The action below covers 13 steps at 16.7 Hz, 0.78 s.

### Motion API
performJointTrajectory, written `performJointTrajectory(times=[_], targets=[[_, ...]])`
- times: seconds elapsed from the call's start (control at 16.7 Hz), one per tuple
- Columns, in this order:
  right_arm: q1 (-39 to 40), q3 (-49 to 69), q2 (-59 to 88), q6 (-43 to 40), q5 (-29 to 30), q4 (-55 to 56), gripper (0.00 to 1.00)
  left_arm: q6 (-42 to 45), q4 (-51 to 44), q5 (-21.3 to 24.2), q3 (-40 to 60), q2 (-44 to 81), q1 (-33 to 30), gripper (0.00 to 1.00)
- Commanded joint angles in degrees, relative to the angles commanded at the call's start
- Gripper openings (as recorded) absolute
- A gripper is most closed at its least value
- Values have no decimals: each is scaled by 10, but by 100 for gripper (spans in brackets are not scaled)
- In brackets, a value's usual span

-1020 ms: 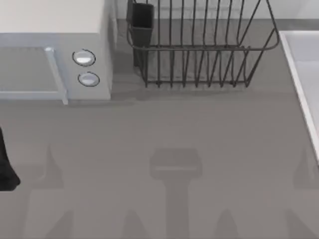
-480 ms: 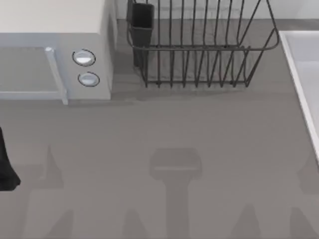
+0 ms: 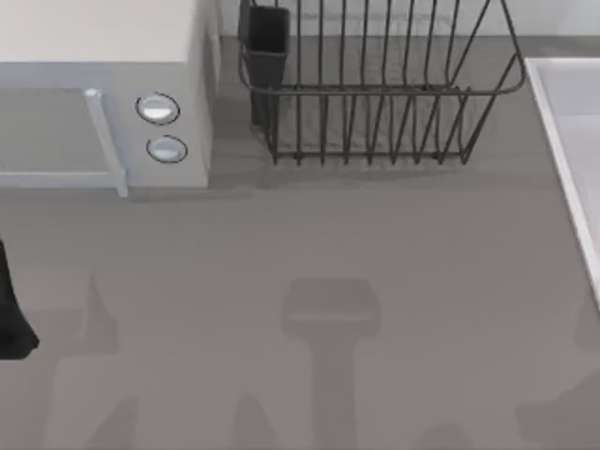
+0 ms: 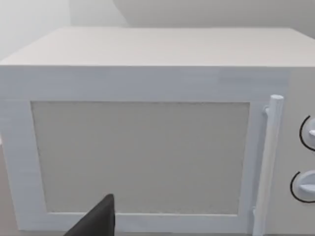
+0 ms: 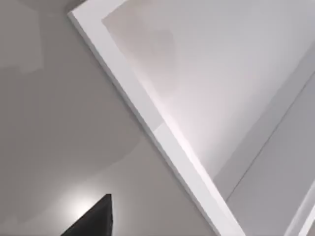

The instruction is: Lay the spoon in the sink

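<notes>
A: At the bench's left edge, the left hand sits parked; grip unreadable.

B: And the spoon?

A: Can't locate it. The sink lies far right. The right hand's grip is unreadable; it likely first needs to find the spoon.

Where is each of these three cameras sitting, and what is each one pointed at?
Top view: above the table, looking down on microwave, dish rack and sink; a dark bit of the left arm shows at its left edge.
Left wrist view: on the left arm, facing the microwave door; a dark gripper tip shows.
Right wrist view: on the right arm, looking at the sink's rim; a dark gripper tip shows.
Shared: each wrist view repeats something the top view shows.
</notes>
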Motion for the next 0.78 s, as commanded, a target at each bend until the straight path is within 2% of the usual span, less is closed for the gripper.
performJointTrajectory(times=[0.36, 0.6, 0.78], targets=[[-53, 119, 218, -379, 0, -172, 100, 0, 0, 0, 0, 0, 0, 100], [-80, 191, 318, -554, 2, -250, 100, 0, 0, 0, 0, 0, 0, 100], [-93, 231, 363, -644, 4, -284, 100, 0, 0, 0, 0, 0, 0, 100]])
